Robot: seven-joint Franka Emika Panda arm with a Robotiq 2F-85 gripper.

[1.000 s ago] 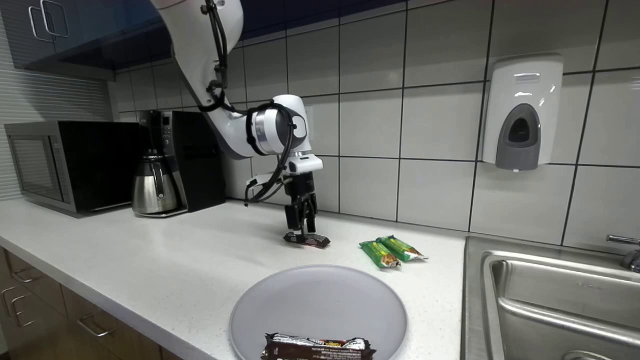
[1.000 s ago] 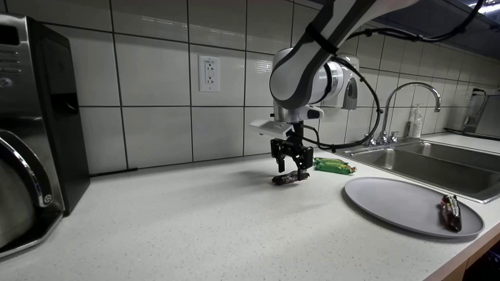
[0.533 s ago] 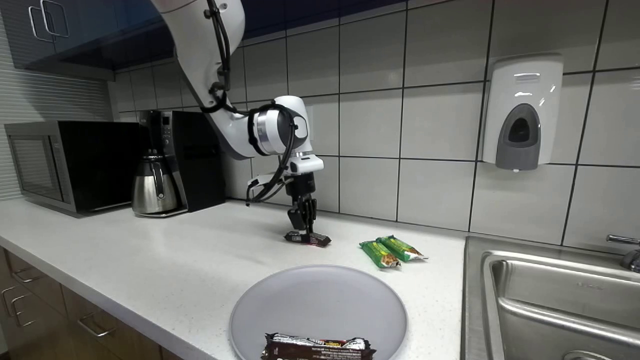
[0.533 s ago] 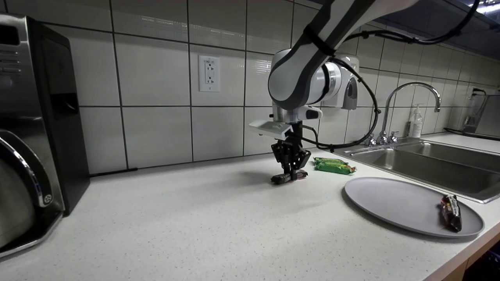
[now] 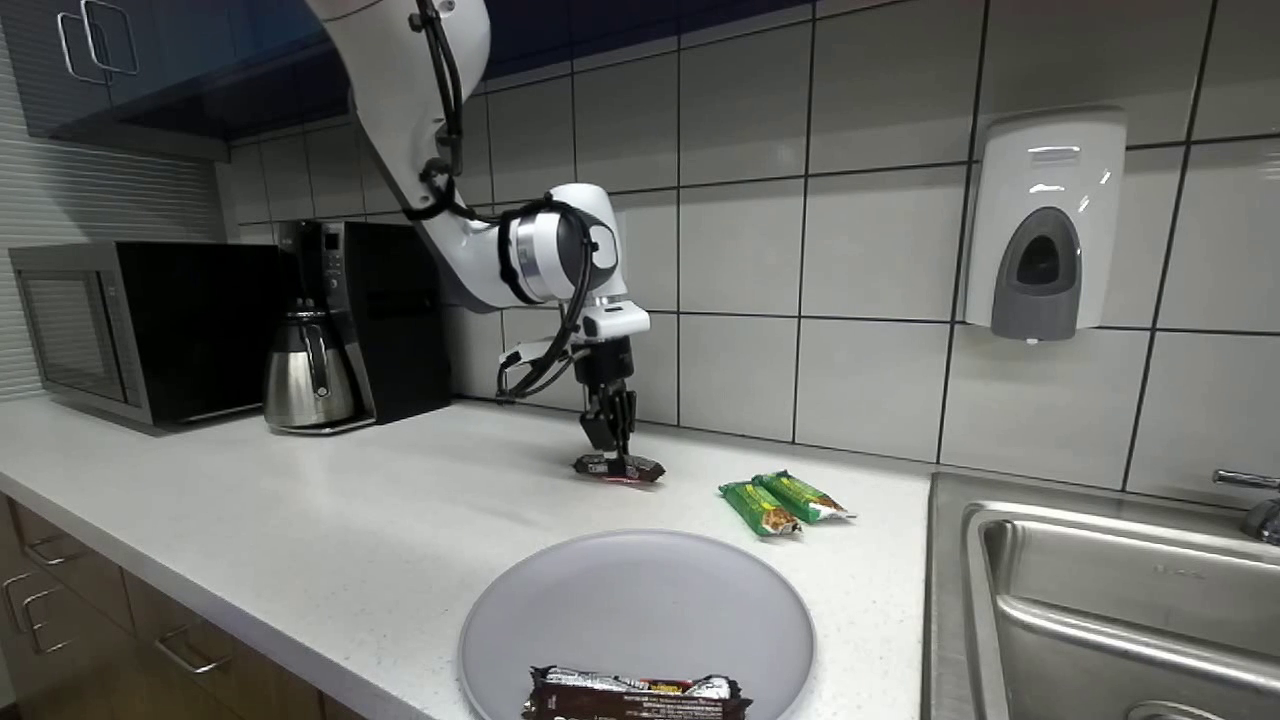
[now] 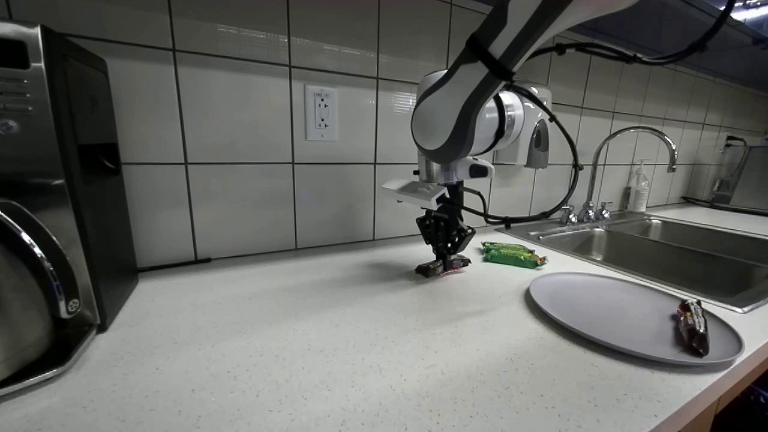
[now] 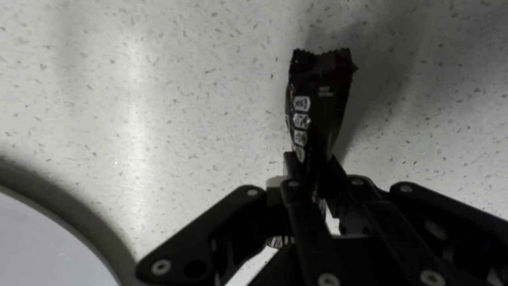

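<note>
Nearby, green packets, grey plate, tool gripping bar

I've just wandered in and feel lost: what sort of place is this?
Most likely a kitchen, though home or workplace I can't tell: there's a steel sink, a microwave and what looks like a coffee maker.

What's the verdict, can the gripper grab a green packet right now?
Probably not: the gripper is shut on the dark-wrapped bar, so its jaws aren't free, though nothing visible stands between it and the green packets.
</note>
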